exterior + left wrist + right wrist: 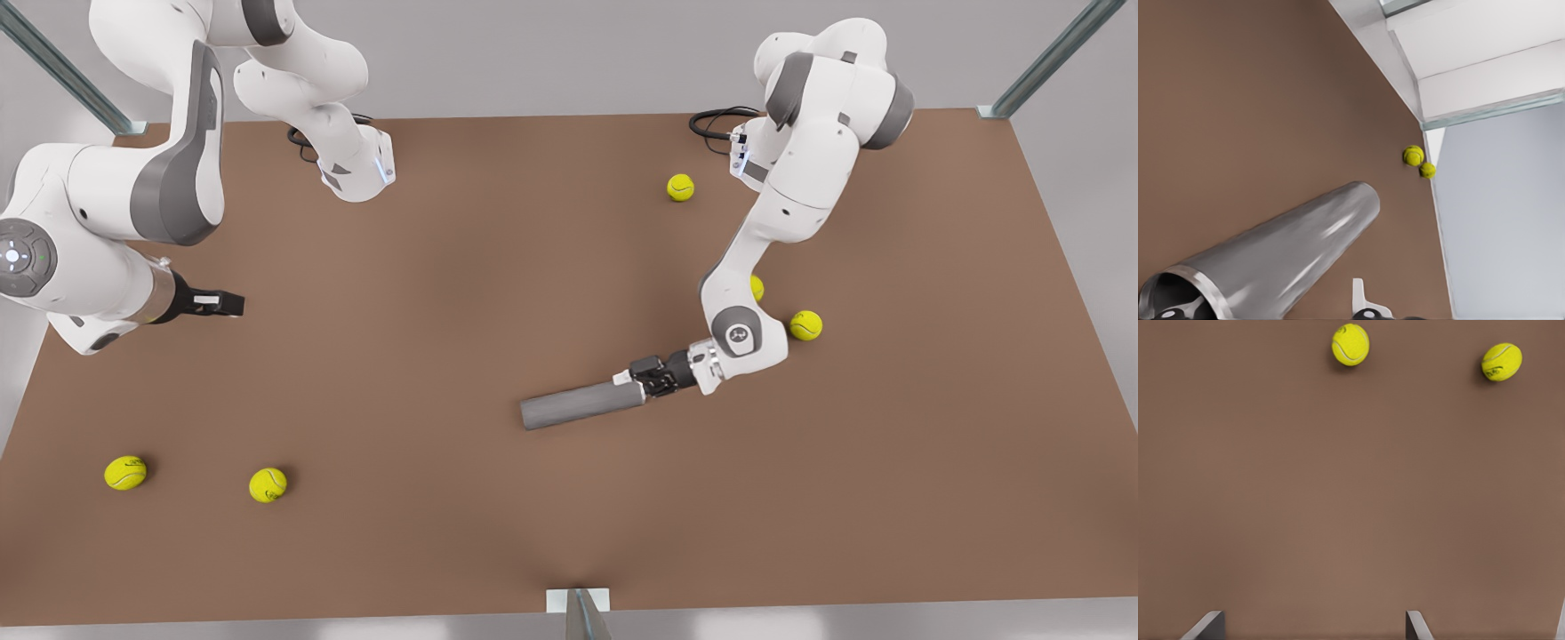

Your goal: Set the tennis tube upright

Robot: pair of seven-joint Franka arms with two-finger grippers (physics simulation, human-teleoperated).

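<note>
The tennis tube (582, 405), a plain grey cylinder, lies on its side on the brown table, right of centre in the front view. In the left wrist view the tennis tube (1285, 257) runs away from the camera with its open mouth nearest. My left gripper (635, 384) (1268, 308) is at that open end, straddling the rim. One finger sits inside the mouth. The other finger (1363, 301) stands outside, apart from the wall, so the gripper is open. My right gripper (231, 304) (1311, 625) waits open and empty over the table at the front view's left.
Yellow-green tennis balls lie scattered: two near the front left (125, 472) (268, 484), one at the back (681, 187), and two beside the left arm's elbow (805, 324) (757, 287). The right wrist view looks at two balls (1350, 344) (1501, 362). A metal bracket (578, 604) sits at the front edge.
</note>
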